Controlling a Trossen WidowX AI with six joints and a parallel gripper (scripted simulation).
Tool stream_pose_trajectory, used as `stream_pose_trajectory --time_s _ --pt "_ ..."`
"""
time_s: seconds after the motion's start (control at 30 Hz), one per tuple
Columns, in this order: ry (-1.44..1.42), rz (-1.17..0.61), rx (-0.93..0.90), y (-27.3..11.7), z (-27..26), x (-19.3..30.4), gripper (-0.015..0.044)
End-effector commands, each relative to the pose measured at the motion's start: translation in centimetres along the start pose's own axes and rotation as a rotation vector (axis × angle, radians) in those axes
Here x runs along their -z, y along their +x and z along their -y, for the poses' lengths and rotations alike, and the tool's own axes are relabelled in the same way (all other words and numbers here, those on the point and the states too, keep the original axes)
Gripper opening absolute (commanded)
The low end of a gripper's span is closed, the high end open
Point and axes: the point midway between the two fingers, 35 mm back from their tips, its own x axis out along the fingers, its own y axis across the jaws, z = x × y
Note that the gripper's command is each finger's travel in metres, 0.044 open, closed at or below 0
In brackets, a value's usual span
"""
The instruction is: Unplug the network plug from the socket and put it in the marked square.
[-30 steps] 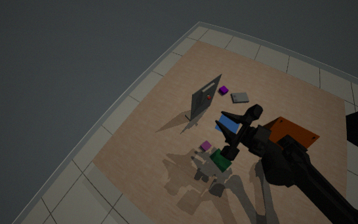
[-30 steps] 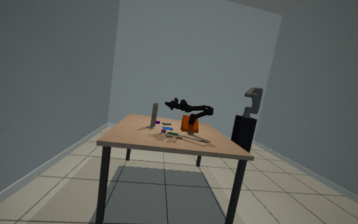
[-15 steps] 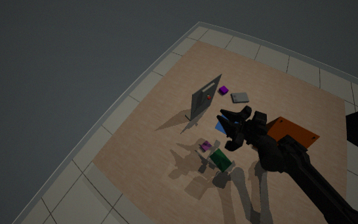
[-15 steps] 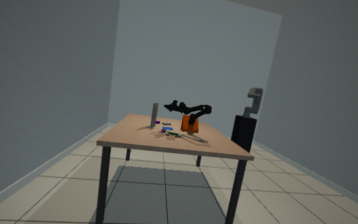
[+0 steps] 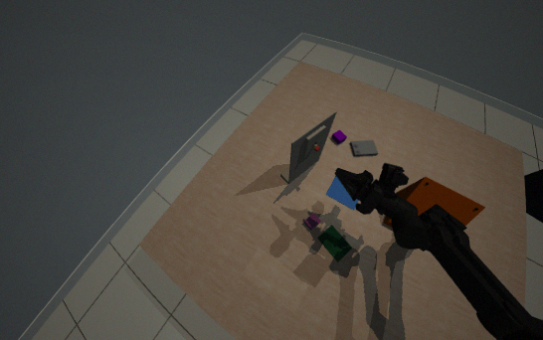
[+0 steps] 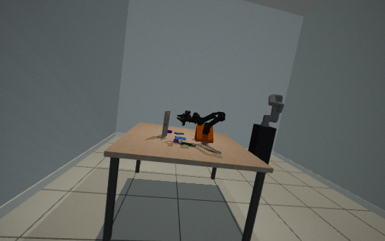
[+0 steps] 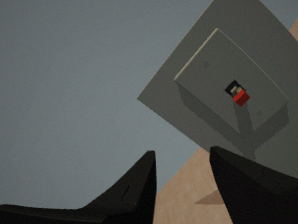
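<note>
The grey upright panel [image 5: 304,149] stands on the table, with the small red plug [image 5: 316,147] in its socket. In the wrist view the plug [image 7: 238,94] sits on the panel's raised plate [image 7: 229,90], up and to the right of my fingers. My gripper [image 5: 342,175] hangs in the air to the right of the panel, well apart from it, pointing toward it. Its fingers are partly closed with a clear gap, and nothing is between them. The blue marked square [image 5: 339,193] lies on the table under the gripper. The exterior view shows the gripper [image 6: 180,118] level with the panel's upper part [image 6: 166,123].
A purple cube [image 5: 339,136] and a grey flat plate [image 5: 363,147] lie behind the panel's right end. A small purple block [image 5: 312,221] and a green block [image 5: 334,242] lie in front of the blue square. The arm's orange base [image 5: 438,199] is at the right.
</note>
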Motion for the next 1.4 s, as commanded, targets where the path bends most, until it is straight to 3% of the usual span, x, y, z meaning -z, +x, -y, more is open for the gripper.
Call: stream_pose_trajectory --time_s 0.0,0.57,0.8,1.37 --pt "0.141 -0.008 0.016 -0.5 1.4 0.1 0.0156" --pt "0.710 -0.019 0.047 -3.0 4.8 0.3 0.0156" --pt "0.716 -0.019 0.048 -2.8 4.8 0.3 0.0156" --pt "0.715 -0.020 0.046 1.6 5.6 -0.4 0.0156"
